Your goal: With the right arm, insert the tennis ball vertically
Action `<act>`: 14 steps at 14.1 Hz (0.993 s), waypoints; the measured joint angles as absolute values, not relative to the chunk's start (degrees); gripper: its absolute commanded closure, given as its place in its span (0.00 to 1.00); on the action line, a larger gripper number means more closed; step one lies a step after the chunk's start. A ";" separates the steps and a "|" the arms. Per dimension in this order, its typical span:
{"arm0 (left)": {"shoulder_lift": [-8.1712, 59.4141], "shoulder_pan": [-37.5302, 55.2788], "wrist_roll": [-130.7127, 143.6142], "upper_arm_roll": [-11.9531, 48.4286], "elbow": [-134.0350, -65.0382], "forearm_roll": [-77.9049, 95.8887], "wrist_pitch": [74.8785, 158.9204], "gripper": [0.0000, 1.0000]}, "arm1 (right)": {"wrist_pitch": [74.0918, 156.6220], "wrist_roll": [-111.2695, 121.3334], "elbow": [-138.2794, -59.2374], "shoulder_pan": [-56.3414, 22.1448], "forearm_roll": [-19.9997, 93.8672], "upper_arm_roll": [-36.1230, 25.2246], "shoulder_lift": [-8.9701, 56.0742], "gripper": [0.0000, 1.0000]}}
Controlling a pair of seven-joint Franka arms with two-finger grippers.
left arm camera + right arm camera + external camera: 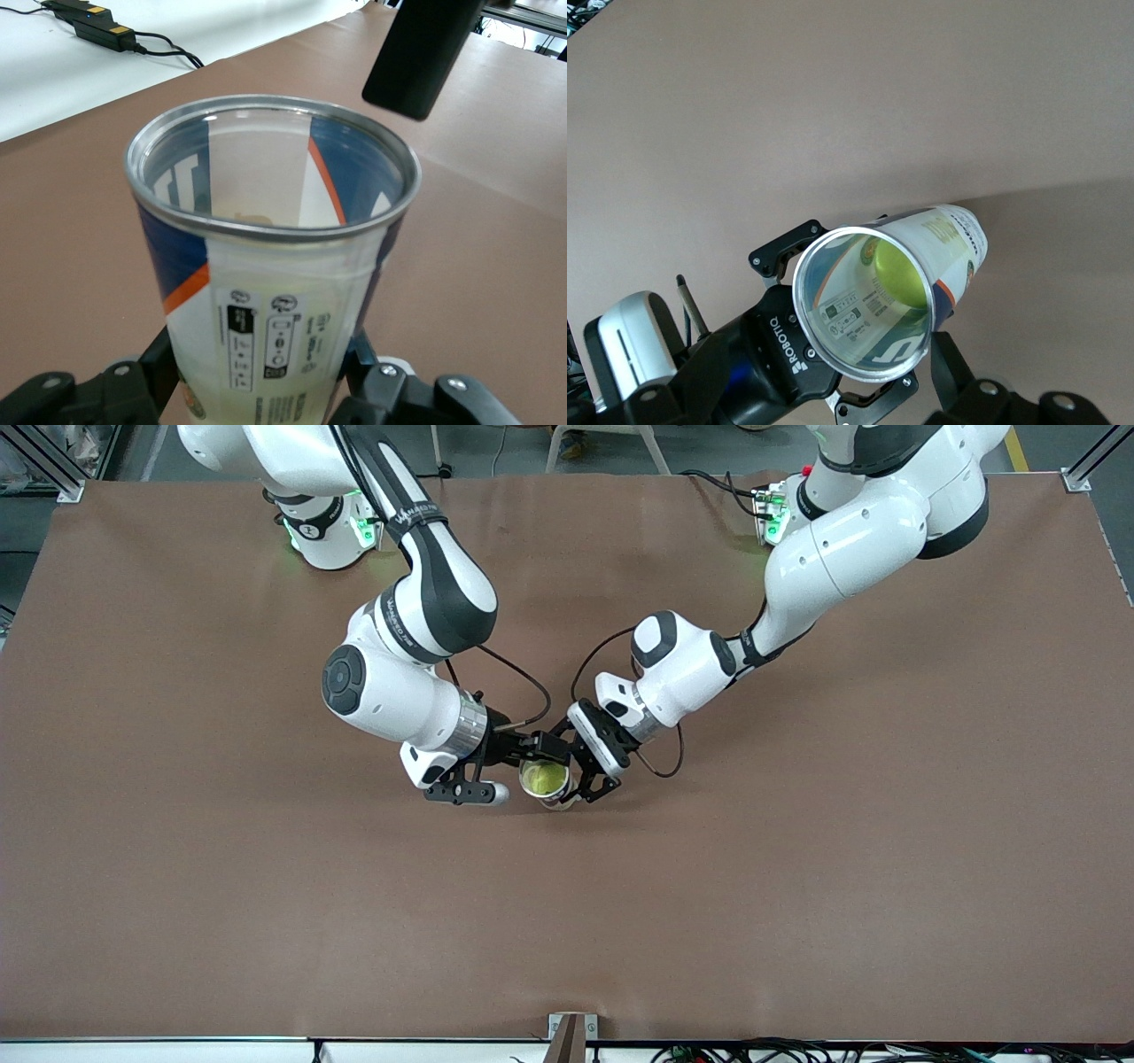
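Can (547,784): clear tube with a metal rim and blue, white and orange label, upright near the middle of the table (797,886), mouth open upward.
Ball (543,779): yellow-green, already down inside the can, seen through the open mouth; also visible at the bottom in the right wrist view (902,270).
Left gripper (592,778): low at the can, on the side toward the left arm's end of the table; fingers (146,376) clamped on the lower wall of the can (266,266), one on each side.
Right gripper (523,748): just over the can's rim, on the side toward the right arm's end; slim black finger (421,53) visible above the mouth in the left wrist view; spread open.
Right wrist: silver ring (469,726) tilted down toward the can.
Cables (115,35): black, lying at the table's edge.
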State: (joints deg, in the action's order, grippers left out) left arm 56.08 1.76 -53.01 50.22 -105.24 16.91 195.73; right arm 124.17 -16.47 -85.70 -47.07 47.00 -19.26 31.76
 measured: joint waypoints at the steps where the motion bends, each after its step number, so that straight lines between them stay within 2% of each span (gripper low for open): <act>1: 56.08 1.77 -53.01 50.22 -105.26 16.91 195.73 0.23 | 124.17 -16.54 -85.58 -47.06 46.98 -19.50 31.65 0.00; 4: 56.08 1.67 -53.01 50.23 -105.29 16.90 195.73 0.23 | 121.30 -16.66 -84.96 -47.02 45.08 -22.41 30.45 0.00; 9: 56.07 1.63 -53.02 50.24 -105.45 16.90 195.75 0.19 | 107.73 -16.67 -82.07 -46.80 30.71 -31.17 26.09 0.00; 12: 56.07 1.58 -53.02 50.24 -105.55 16.90 195.75 0.08 | 100.16 -16.63 -79.60 -46.64 23.16 -36.94 23.74 0.00; 13: 56.07 1.57 -53.02 50.25 -105.57 16.90 195.75 0.00 | 97.36 -16.62 -78.72 -46.64 21.70 -39.18 23.11 0.00; 14: 56.08 1.55 -53.02 50.24 -105.68 16.90 195.74 0.00 | 94.77 -16.23 -78.02 -46.62 20.52 -41.73 22.64 0.00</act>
